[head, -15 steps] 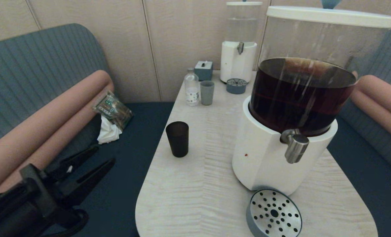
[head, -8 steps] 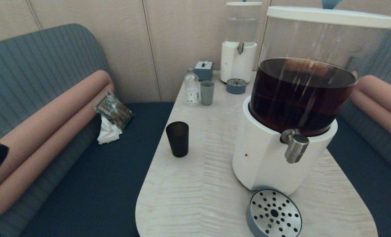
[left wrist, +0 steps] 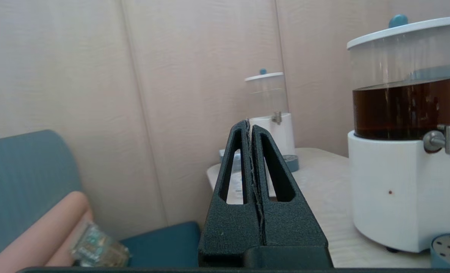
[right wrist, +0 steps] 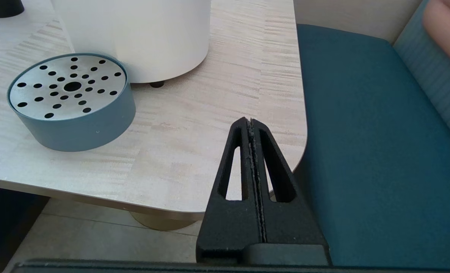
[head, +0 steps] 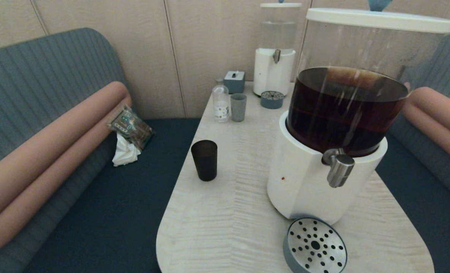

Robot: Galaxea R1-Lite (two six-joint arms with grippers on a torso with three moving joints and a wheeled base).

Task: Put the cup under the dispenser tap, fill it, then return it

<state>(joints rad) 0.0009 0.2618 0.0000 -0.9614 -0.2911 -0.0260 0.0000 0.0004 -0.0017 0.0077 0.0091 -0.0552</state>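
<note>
The task looks done: the drip tray (head: 315,245) at the near end of the table (head: 217,227) stands bare beneath the dispenser tap (head: 337,167), and the spout pours nothing. The right gripper (right wrist: 251,122), fingers pressed flat together and holding nothing, hangs off the table's near right corner, over the blue seat (right wrist: 369,151). The left gripper (left wrist: 250,123) is likewise clenched on nothing, low at the table's left side, touching no object. Farther back, the cup (head: 204,160) stands upright on the table, well apart from the tap and to its left; whether it holds any liquid cannot be told. Judged from this, nothing seems to remain. Beyond, a paler cup (head: 238,107) waits beside a small bottle (head: 220,102).
</note>
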